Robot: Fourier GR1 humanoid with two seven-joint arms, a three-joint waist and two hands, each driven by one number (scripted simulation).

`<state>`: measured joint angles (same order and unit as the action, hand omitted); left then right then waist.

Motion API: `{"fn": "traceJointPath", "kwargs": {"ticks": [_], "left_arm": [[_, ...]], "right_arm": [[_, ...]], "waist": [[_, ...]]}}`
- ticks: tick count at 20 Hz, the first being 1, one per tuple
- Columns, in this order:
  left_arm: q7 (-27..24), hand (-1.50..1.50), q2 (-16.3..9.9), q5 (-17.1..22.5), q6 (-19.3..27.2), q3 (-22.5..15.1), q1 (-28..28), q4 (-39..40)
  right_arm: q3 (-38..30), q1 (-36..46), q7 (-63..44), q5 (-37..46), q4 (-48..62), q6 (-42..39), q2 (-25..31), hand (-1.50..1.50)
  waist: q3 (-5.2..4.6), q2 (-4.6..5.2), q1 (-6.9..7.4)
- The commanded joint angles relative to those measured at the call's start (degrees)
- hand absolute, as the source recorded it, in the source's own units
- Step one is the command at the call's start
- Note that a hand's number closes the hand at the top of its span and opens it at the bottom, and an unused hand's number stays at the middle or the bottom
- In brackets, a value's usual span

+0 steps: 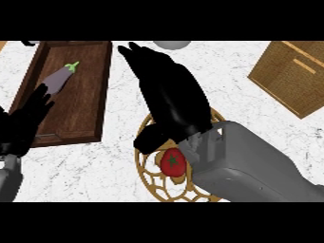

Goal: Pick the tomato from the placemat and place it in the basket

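Right hand (168,95) hovers spread above the tomato (172,161) on the placemat (150,176) — draw back to the right, away from it — left hand (14,126) rests open.

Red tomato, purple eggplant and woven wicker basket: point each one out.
Red tomato (172,161), head view, on its visible red skin.
Purple eggplant (58,79), head view, mid-body.
Woven wicker basket (290,80), head view, on its side wall.

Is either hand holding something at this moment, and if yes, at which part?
Nothing is held. The right hand is open above the tomato, which lies on the round placemat. The left hand rests open beside the wooden tray.
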<state>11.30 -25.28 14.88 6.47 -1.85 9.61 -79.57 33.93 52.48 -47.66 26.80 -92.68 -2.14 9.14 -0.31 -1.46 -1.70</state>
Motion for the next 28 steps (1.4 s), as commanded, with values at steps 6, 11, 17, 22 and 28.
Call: {"fn": "traceJointPath", "kwargs": {"ticks": [6,11,17,22,28], "left_arm": [[-1.22,0.00,1.16,-0.38,0.28,0.35,-0.54,0.74],[-2.46,0.00,0.28,-0.03,-1.08,1.42,-1.59,0.93],[0.76,0.00,0.49,0.27,-0.52,1.91,0.48,-1.35],[-0.95,0.00,1.99,-2.09,-0.53,0.53,-0.24,-0.24],[-2.46,0.00,1.90,-1.57,-3.37,2.67,1.62,2.82]], "right_arm": [[-10.20,13.34,-24.70,-16.45,-3.44,-25.32,3.29,-1.50],[-11.76,8.53,-27.85,-28.21,-8.08,-27.98,7.54,-1.50],[-15.78,3.29,-31.10,-38.42,-18.75,-23.29,13.60,-1.50],[-16.37,-8.75,-26.01,-33.60,-31.80,-17.16,18.04,-1.50],[-11.79,-17.96,-19.64,-24.70,-33.99,-15.83,15.60,-1.50]], "waist": [[0.15,0.44,0.28],[0.25,0.45,-0.25],[0.32,0.66,0.05],[0.34,1.03,0.36],[0.28,1.39,1.40]]}}
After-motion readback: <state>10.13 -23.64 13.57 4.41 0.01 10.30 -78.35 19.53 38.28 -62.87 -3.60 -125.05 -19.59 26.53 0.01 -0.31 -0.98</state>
